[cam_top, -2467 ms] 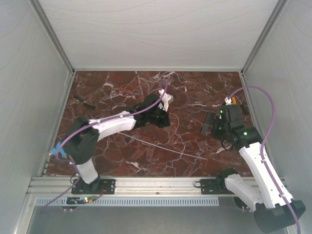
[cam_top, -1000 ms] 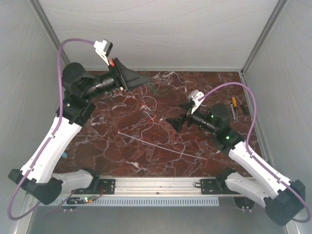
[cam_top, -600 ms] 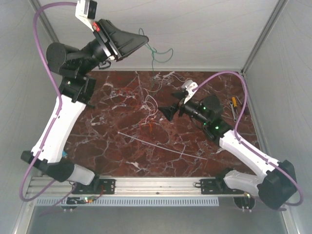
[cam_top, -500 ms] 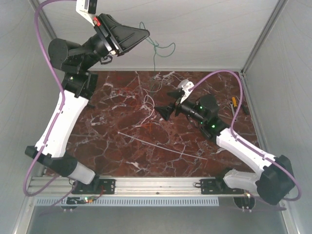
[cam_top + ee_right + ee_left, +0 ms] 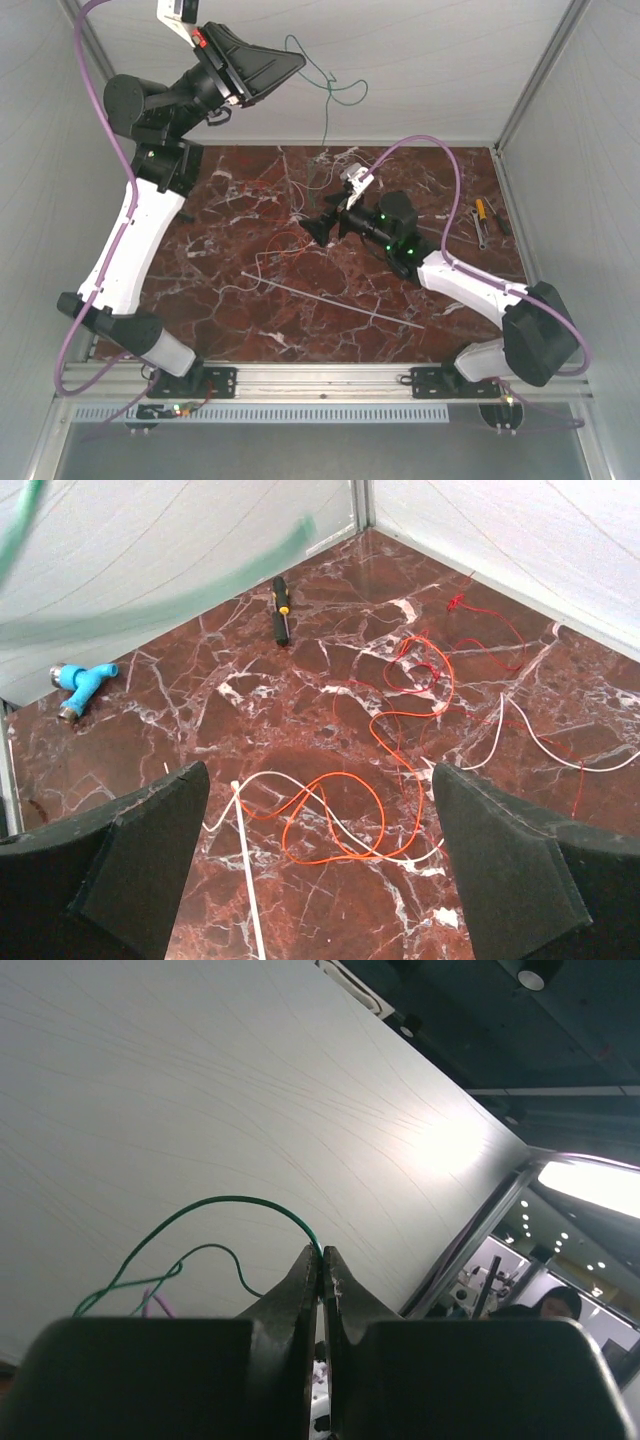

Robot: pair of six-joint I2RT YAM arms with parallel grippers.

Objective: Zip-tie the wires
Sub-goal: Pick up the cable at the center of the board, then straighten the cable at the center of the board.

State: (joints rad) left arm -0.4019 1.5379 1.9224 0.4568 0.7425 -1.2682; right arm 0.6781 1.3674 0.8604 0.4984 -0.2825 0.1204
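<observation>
The marble worktop (image 5: 460, 170) carries everything except one strand. The left arm is reared high over the 11 o'clock corner. Its fingers (image 5: 297, 62) are pressed fully together on a green wire (image 5: 323, 115), which curls off the tips and hangs down toward the back edge; the left wrist view shows the strand pinched right at the tips. The right arm lies low and stretched toward the middle. Its fingers (image 5: 312, 228) are spread wide with nothing between them. The zip tie (image 5: 330, 298) lies flat toward the front of the worktop, with its long axis running roughly from 10 o'clock to 4 o'clock. It sits at about 6 o'clock from the right fingers, near them but apart. The loose red-orange and white wires (image 5: 340, 777) curl just off the right fingers at 7 to 8 o'clock, and in the right wrist view they lie between the open fingers, beside one end of the strip. My judgement is that the right arm is far nearer both the wires and the tie, so gathering falls to it.
</observation>
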